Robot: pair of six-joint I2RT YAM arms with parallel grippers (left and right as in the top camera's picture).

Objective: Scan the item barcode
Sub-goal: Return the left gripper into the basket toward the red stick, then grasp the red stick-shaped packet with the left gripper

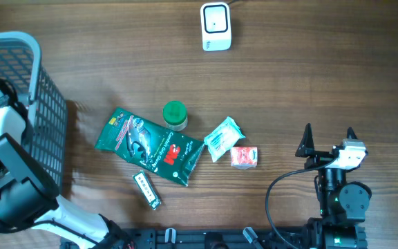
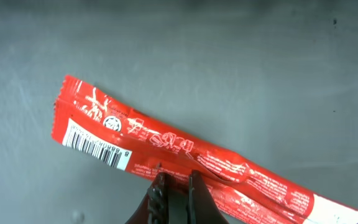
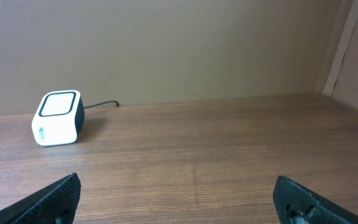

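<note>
Left gripper (image 2: 178,179) is pinching the red wrapper (image 2: 166,140).
Its fingers are squeezing together on the wrapper's 6 o'clock edge, with the barcode (image 2: 97,144) showing at 9 o'clock. Right gripper (image 1: 329,130) is hanging wide apart at the table's (image 1: 116,62) 4 o'clock.

Open table (image 1: 116,62) separates the scanner (image 1: 215,26) from the green bag (image 1: 147,145), green-capped jar (image 1: 175,115) and small packets (image 1: 223,137) at centre. The mesh basket (image 1: 50,117) blocks the left side.
</note>
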